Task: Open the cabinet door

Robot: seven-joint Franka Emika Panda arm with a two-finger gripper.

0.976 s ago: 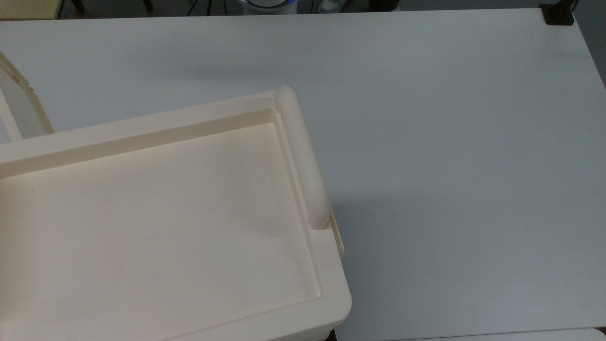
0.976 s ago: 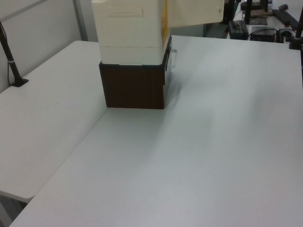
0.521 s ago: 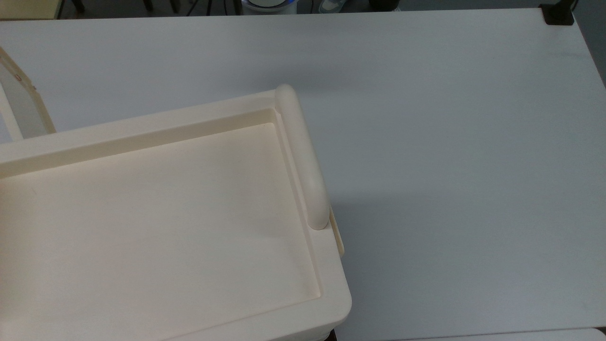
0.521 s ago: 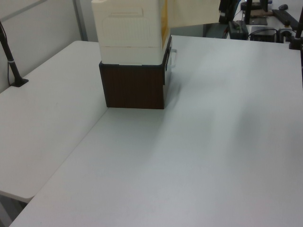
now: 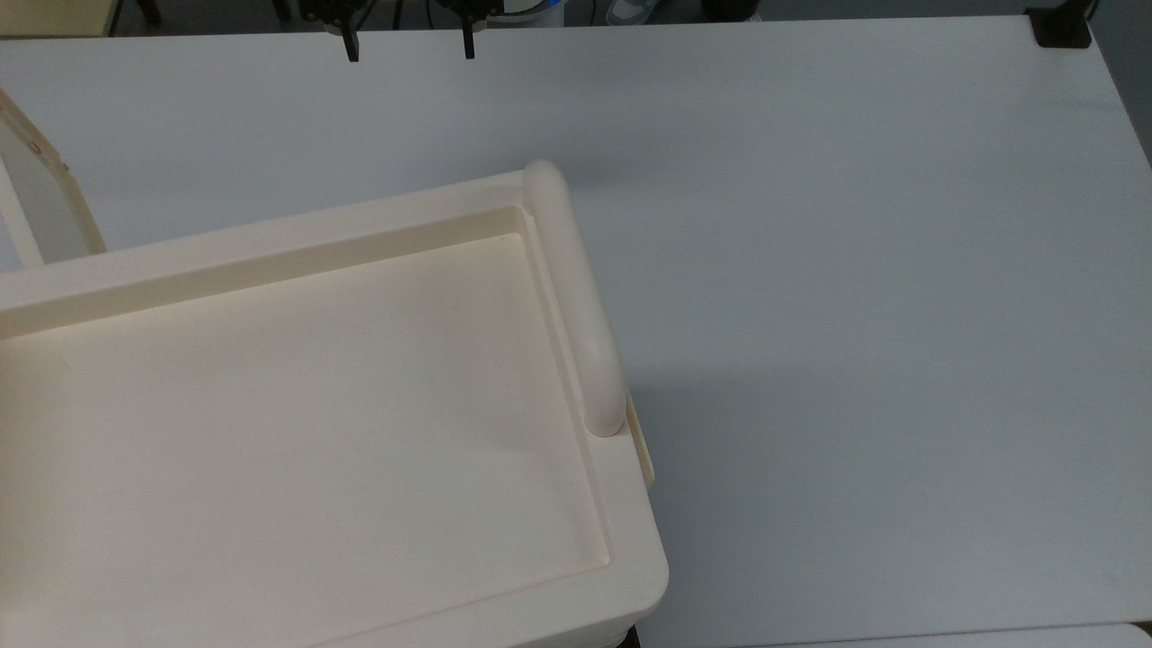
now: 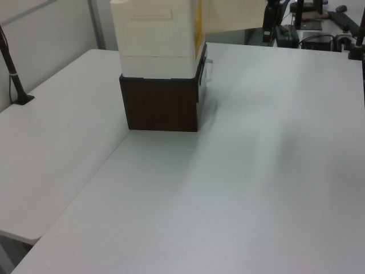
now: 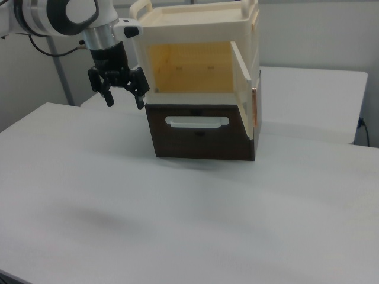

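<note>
The cabinet (image 7: 198, 56) stands on a dark brown drawer unit (image 7: 201, 133) near the far edge of the table (image 7: 189, 219) in the right view, and its cabinet door (image 7: 241, 77) already hangs swung out on the right view's right, leaving the yellowish interior (image 7: 189, 66) exposed. In the top view the door's free edge (image 5: 40, 193) juts out past the cabinet's recessed top (image 5: 297, 414) at the top view's left, near the table's far edge; the thick bar handle (image 5: 576, 297) runs along the opposite side of that top. In the left view the door (image 6: 234, 16) sticks out toward the left view's right.

By the look of it the opening step is done and the arm is in its retreat. The end effector (image 7: 122, 93) hangs in the air beside the cabinet on the right view's left, fingers (image 7: 109, 97) spread wide and holding nothing, clear of the door and the cabinet body. The next move probably calls only for pulling further clear without brushing the cabinet's corner; if the door should go wider, it would need a push on its inner face.

Compared with a second ago, the fingertips (image 5: 353, 49) have come into the top view's far edge, and the door has stayed swung open
</note>
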